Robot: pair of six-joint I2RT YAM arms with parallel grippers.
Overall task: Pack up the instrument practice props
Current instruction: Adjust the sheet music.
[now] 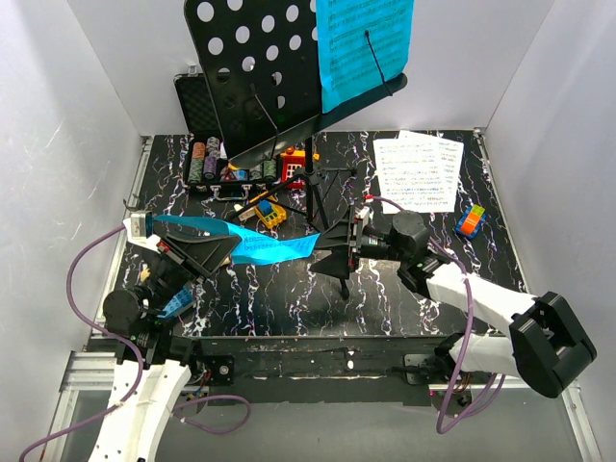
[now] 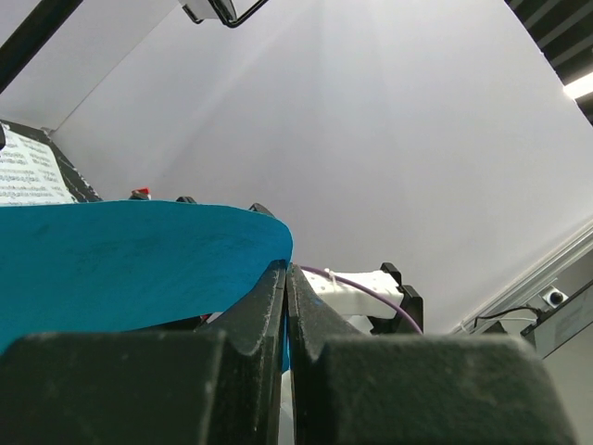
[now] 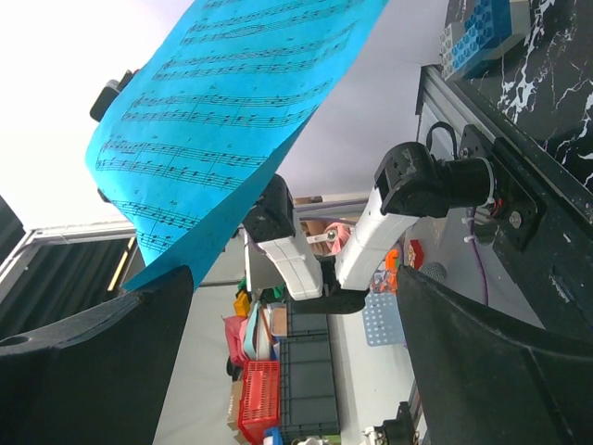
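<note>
The black music stand (image 1: 260, 67) with its hole-punched desk rises at the back centre on tripod legs (image 1: 322, 192). One blue sheet-music page (image 1: 366, 48) leans on the desk. My left gripper (image 1: 214, 252) is shut on the edge of a second blue page (image 1: 274, 247), which stretches rightward above the table. In the left wrist view the jaws (image 2: 285, 278) meet on that blue page (image 2: 120, 264). My right gripper (image 1: 329, 246) faces the page's free end with its jaws wide apart. In the right wrist view the blue page (image 3: 232, 111) hangs beside one finger (image 3: 93, 362), and nothing is clamped.
White sheet-music pages (image 1: 419, 171) lie flat at the back right, with a coloured cube (image 1: 471, 221) beside them. A black case of poker chips (image 1: 207, 135) stands open at the back left. Small toy blocks (image 1: 269, 214) sit near the stand's legs. White walls enclose the marbled table (image 1: 289, 298).
</note>
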